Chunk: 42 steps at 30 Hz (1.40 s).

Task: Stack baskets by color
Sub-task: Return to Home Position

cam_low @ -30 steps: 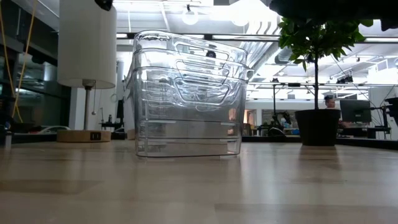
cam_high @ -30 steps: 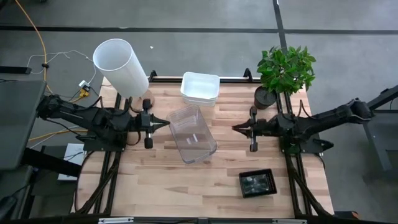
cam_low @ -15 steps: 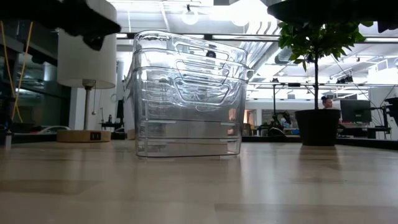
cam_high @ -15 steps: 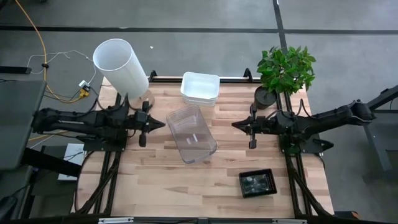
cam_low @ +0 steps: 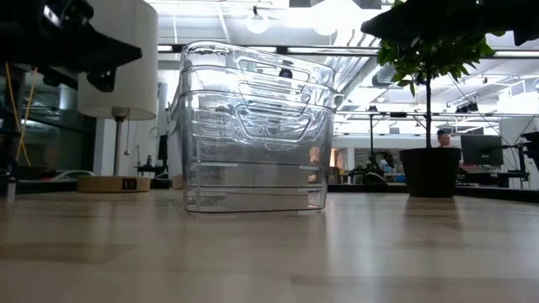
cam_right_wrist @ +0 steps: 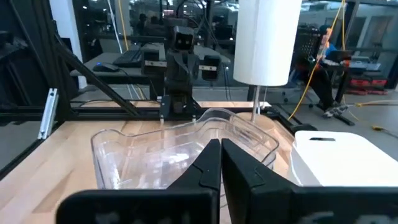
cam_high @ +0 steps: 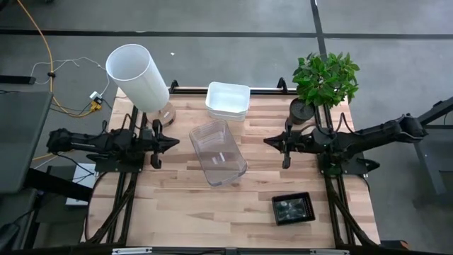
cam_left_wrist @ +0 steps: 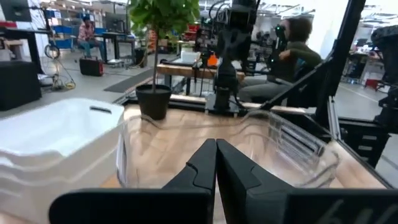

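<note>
A stack of clear baskets [cam_high: 218, 152] stands on its base at the table's middle, tall in the low view [cam_low: 253, 126]. Behind it, at the far edge, sit stacked white baskets [cam_high: 228, 100]. A black basket [cam_high: 293, 208] rests near the front right. My left gripper [cam_high: 176, 141] is shut and level, left of the clear stack and apart from it. My right gripper [cam_high: 267, 142] is shut and level, right of that stack and also apart. Each wrist view shows shut fingertips [cam_left_wrist: 216, 144] [cam_right_wrist: 221, 144] before the clear baskets' rim [cam_left_wrist: 280, 149] [cam_right_wrist: 155, 155].
A big white cylinder [cam_high: 138, 76] on a wooden foot stands at the far left corner. A potted green plant [cam_high: 324, 81] stands at the far right corner. Bare wood lies in front of the clear stack. People sit in the room beyond the table.
My left gripper has drawn back toward the table's left edge, away from the clear stack, and has sunk, coming down into the low view's upper left. It stays shut. The baskets have not moved.
</note>
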Available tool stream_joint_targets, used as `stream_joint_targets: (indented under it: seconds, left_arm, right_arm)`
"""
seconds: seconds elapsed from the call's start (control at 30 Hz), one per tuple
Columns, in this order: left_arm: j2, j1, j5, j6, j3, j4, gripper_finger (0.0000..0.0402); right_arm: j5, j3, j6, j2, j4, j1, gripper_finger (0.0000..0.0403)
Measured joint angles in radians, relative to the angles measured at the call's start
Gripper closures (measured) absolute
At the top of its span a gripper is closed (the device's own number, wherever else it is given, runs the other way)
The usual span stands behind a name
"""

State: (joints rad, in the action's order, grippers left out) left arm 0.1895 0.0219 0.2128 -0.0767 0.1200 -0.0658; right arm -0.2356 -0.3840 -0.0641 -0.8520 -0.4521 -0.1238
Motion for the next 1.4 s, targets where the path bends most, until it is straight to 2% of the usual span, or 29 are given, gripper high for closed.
stream_joint_targets:
  seconds: [0.17, 0.37, 0.63, 0.97, 1.2, 1.4]
  left_arm:
    - [-0.037, -0.044, 0.03, -0.025, -0.102, -0.097, 0.0402]
    - [-0.077, -0.064, 0.077, 0.008, -0.109, -0.093, 0.0401]
    - [-0.084, -0.064, 0.091, 0.018, -0.108, -0.078, 0.0402]
    - [-0.084, -0.064, 0.09, 0.019, -0.108, -0.057, 0.0402]
    - [-0.084, -0.064, 0.09, 0.068, -0.108, 0.007, 0.0402]
    - [-0.083, -0.064, 0.086, 0.023, -0.108, 0.016, 0.0401]
  right_arm:
    - [0.001, 0.0, 0.035, 0.019, 0.026, 0.0, 0.0403]
    - [0.024, 0.0, 0.073, 0.11, 0.178, 0.0, 0.0403]
    - [0.054, 0.0, 0.11, 0.331, 0.431, 0.0, 0.0403]
    - [0.0, 0.0, 0.112, 0.621, 0.68, 0.0, 0.0403]
    - [0.003, 0.108, 0.138, 0.757, 0.671, 0.0, 0.0403]
    - [0.006, 0.246, 0.162, 0.851, 0.549, 0.0, 0.0403]
